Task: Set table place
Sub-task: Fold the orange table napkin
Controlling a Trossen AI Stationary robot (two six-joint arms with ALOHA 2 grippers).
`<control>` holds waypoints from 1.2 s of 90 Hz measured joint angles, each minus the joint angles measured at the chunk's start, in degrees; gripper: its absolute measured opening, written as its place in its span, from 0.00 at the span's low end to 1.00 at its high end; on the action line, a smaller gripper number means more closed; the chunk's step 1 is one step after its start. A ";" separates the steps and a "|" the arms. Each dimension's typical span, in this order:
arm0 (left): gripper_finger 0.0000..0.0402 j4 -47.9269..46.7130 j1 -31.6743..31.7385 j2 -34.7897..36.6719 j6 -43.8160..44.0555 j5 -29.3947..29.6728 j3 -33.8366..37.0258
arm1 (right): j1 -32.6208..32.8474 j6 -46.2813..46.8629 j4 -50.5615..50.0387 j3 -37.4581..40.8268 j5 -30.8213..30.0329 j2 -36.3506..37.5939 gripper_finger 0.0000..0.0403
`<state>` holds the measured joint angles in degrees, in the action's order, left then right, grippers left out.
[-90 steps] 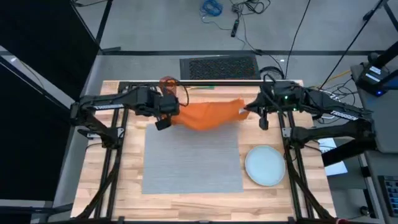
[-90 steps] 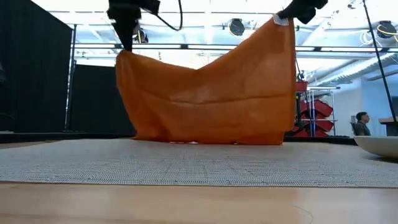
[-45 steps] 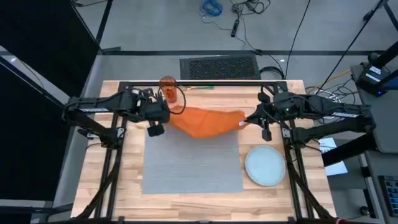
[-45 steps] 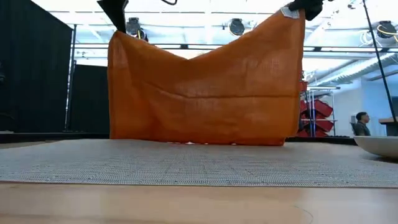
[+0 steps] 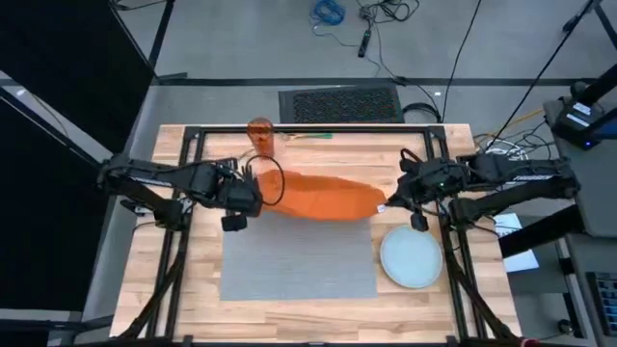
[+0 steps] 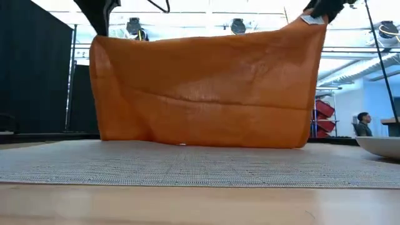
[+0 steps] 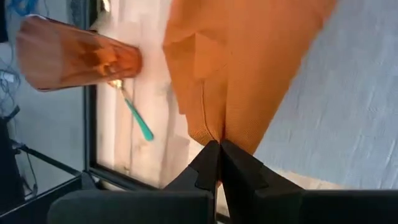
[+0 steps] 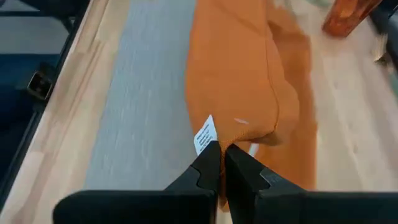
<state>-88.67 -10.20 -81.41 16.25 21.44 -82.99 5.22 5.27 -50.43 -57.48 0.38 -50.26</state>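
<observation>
An orange cloth napkin [image 5: 323, 198] hangs spread between my two grippers over the far edge of the grey placemat [image 5: 299, 260]; its lower edge [image 6: 200, 142] rests on the mat. My left gripper [image 5: 253, 193] is shut on its upper left corner, my right gripper [image 5: 384, 204] on its upper right corner by the white label [image 8: 205, 137]. A pale round plate [image 5: 412, 256] lies right of the mat. My left gripper pinches the napkin's upper corner [image 7: 214, 135] between its two fingers, coming from the table's left. The cloth hangs below, stretched toward the other gripper. My right gripper pinches the opposite upper corner [image 8: 217, 144] beside the label, coming from the table's right. The top edge [image 6: 206, 39] runs nearly straight between both holds.
An orange tumbler [image 5: 260, 134] stands at the far edge, with a teal-handled utensil [image 7: 135, 118] lying beside it. The plate [image 6: 381, 145] sits near my right arm. Bare wood [image 5: 289, 313] shows along the near edge.
Both grippers have moved apart, and toward the table's near edge, the left going left and the right going right. The napkin's sagging top edge has been drawn nearly straight and the cloth has spread wider; its bottom stays on the mat.
</observation>
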 joint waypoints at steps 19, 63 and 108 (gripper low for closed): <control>0.00 6.41 -1.29 -0.02 -0.08 -4.42 4.78 | 2.63 1.79 -0.11 2.62 3.03 0.00 0.00; 0.03 15.74 -4.59 -0.02 -2.14 -15.02 8.56 | 8.51 3.69 6.19 3.62 13.56 0.00 0.07; 0.43 16.35 -6.45 -0.02 1.42 -15.40 8.56 | 10.66 10.48 4.63 3.62 12.89 0.00 0.47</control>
<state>-72.31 -16.64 -81.43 17.67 6.04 -74.43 15.88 15.75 -45.80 -53.87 13.27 -50.26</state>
